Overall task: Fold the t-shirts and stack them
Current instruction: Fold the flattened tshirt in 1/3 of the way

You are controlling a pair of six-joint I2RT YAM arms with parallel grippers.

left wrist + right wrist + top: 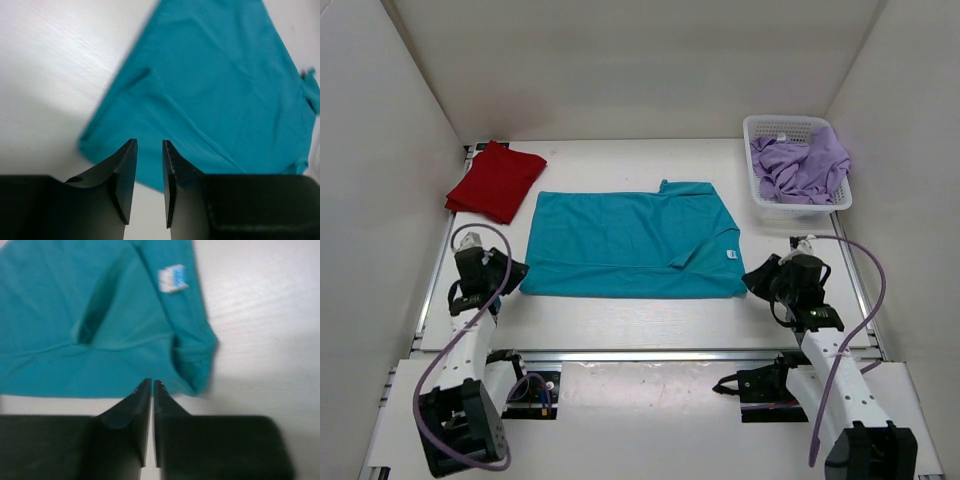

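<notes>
Black fingers [125, 170] of the left gripper [149, 142] fill the bottom of the left wrist view. They stand a narrow gap apart with nothing between them. The right gripper [152, 381] has its fingers [135, 410] pressed almost together, only a thin slit showing, and it holds nothing either.

From above, both arms reach forward and low from their bases, elbows bent. The left gripper [512, 272] and right gripper [758, 278] each angle inward toward the middle of the table [640, 315].

Just ahead of the left fingertips lies the near left corner of the teal shirt [210, 90], with the cloth spreading away up and to the right. Whether the tips touch the fabric cannot be told. The right fingertips sit at the near right corner of the same teal shirt [75, 315], where the hem bunches into a small fold. A white label [172, 278] lies beyond the tips. Contact cannot be told here either.

The teal shirt [630, 245] lies flat between the two grippers, a sleeve folded in on its right side. Well beyond the left gripper, a folded red shirt [497, 180] rests near the far left corner. Well beyond the right gripper, the lavender shirt [802, 165] is heaped in a white basket [800, 208].
</notes>
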